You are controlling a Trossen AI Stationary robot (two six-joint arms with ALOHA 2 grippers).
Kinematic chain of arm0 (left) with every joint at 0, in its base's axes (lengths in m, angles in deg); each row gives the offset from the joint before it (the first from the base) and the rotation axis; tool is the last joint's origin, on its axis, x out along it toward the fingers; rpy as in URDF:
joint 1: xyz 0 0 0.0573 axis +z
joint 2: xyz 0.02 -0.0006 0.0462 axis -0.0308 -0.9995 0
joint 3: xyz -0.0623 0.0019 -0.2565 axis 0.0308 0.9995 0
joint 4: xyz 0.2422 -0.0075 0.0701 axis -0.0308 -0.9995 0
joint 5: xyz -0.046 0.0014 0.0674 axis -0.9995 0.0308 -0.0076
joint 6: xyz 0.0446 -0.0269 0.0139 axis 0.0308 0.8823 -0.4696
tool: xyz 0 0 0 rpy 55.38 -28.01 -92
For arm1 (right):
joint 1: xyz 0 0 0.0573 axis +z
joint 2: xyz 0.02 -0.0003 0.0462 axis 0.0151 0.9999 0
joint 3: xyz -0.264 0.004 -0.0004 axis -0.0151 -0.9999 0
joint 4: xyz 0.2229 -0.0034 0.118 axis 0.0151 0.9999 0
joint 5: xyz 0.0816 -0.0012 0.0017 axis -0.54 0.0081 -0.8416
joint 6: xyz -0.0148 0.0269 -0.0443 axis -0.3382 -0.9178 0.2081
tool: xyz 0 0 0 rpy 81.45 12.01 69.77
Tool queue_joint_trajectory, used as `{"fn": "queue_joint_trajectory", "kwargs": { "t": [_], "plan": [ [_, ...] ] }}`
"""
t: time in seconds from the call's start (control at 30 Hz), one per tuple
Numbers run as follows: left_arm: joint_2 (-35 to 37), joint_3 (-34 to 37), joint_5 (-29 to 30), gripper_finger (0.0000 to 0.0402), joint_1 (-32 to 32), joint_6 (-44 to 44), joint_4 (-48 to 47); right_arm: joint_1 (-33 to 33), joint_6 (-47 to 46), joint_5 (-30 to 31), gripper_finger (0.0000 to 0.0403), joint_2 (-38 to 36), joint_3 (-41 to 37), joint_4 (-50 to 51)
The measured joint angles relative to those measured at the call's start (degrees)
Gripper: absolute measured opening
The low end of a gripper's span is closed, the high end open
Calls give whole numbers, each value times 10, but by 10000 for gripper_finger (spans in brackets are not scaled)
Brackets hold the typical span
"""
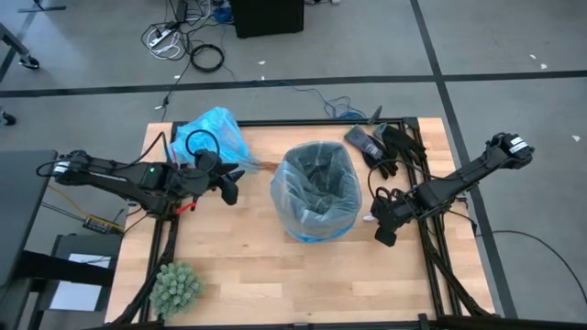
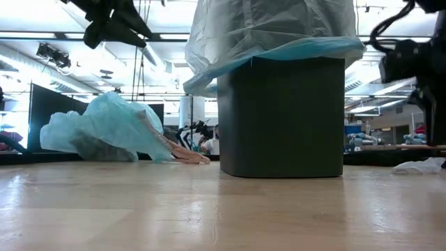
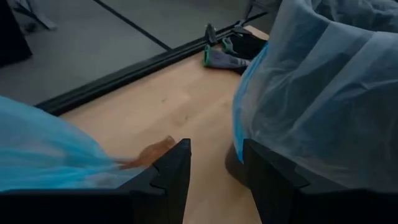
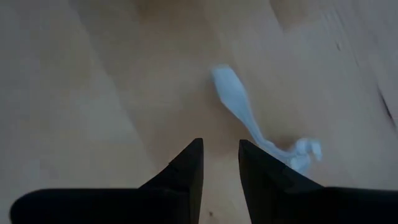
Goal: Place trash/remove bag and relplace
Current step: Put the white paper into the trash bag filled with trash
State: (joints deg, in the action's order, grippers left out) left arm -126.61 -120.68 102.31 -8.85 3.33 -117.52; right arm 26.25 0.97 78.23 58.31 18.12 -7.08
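- Bin (image 1: 316, 197) at desk centre wears a pale liner; sky-blue bag (image 1: 209, 136) lies behind the left end effector (image 1: 229, 188).
- Right end effector (image 1: 385, 229), slightly parted and empty like the left, should descend squarely over the white scrap (image 4: 258, 124).

- No text, label, brand, number or sign can be read in any of the views.
- The bin liner, the dark bin, the arms and the desk show no legible print.
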Motion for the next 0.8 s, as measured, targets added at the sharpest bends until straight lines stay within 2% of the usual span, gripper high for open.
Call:
{"fn": "queue_joint_trajectory", "kwargs": {
  "t": [0.3,0.8],
  "plan": [
    [0,0,-43,156,0,23,5,1,-60,-5,76,0,-58,-13],
    [0,0,-44,156,0,25,32,-12,10,40,73,2,-67,-46]
  ]
}}
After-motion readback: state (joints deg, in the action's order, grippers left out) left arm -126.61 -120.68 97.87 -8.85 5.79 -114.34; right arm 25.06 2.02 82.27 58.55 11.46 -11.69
